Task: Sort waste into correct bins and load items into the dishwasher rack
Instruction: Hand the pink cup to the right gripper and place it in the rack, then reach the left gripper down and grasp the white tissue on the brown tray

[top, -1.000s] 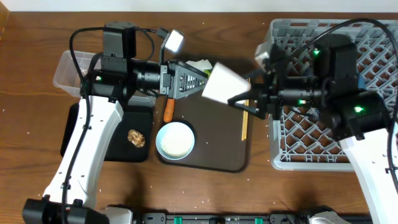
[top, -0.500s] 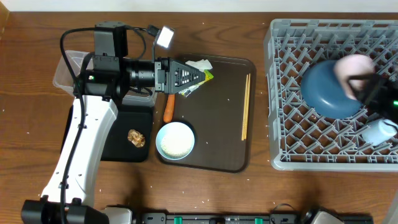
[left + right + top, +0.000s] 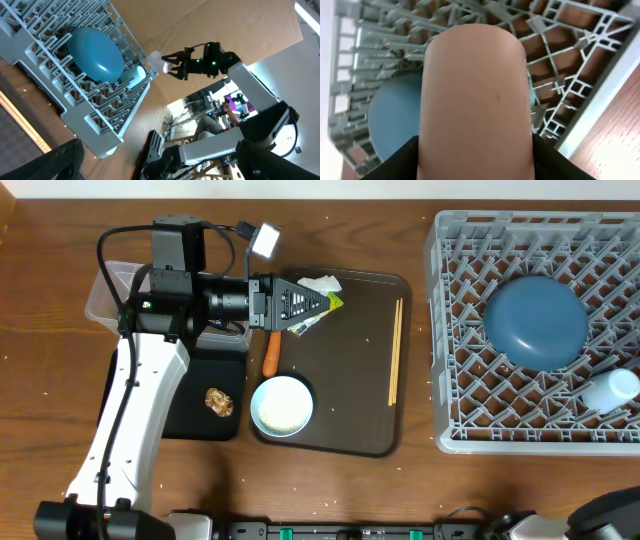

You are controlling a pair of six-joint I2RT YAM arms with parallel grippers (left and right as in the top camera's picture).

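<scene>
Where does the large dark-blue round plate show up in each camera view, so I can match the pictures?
Overhead: the large dark-blue round plate sits upper right, inside the square grey plastic grid rack.
Left wrist: upper left, in the same rack.
Right wrist: lower left, partly hidden behind the small pink cup that fills the middle.
Shared landmark: the grey rack, visible around the plate in all three views.

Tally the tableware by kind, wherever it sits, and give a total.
Plates: 1, the dark-blue plate in the rack.
Bowls: 1, the white bowl on the brown tray.
Cups: 2, the white cup lying in the rack and the pinkish cup in the right gripper.
Chopstick pairs: 1, the chopsticks on the brown tray.
Total: 5.
</scene>
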